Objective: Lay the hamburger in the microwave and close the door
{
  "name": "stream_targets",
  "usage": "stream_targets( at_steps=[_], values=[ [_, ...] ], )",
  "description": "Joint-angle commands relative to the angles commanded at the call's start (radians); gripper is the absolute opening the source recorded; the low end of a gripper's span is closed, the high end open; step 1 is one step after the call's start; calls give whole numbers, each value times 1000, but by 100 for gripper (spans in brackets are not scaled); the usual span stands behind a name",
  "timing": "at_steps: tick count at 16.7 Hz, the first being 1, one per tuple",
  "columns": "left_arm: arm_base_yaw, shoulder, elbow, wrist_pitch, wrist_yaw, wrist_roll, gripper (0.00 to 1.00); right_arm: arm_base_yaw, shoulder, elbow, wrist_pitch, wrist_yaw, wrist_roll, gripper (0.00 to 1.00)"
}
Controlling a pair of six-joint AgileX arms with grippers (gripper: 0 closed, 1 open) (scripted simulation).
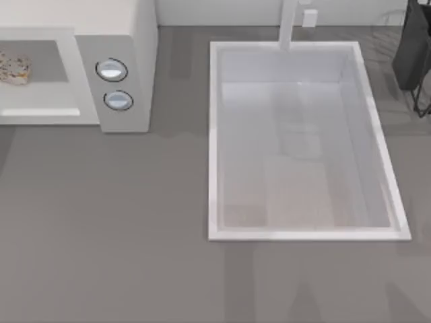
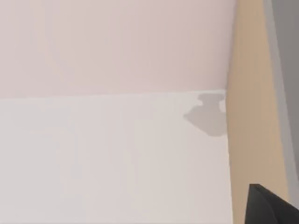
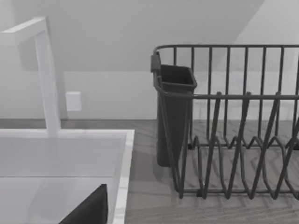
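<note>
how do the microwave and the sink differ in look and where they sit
The microwave is a closed-topped off-white box at the top view's far left, with a grey panel carrying two round knobs. The sink is an open white rectangular basin, far larger in outline, right of centre, with a faucet at its far rim. Both are pale and boxy, but the microwave stands on the grey table and the sink is set into it.

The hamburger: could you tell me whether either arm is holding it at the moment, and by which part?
Nothing holds it: the hamburger lies alone behind the microwave door's window, no jaws near it.
</note>
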Motion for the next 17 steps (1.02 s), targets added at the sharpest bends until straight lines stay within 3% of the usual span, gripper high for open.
stream_targets(
  at_steps=[4, 11, 17],
  values=[
    [-66, -48, -134, -24, 6, -66, 0, 0, 0, 0, 0, 0, 0, 100],
    [-66, -44, -143, -22, 6, -69, 0, 0, 0, 0, 0, 0, 0, 100],
    [-68, 13, -284, 186, 8, -68, 0, 0, 0, 0, 0, 0, 0, 100]
  ],
)
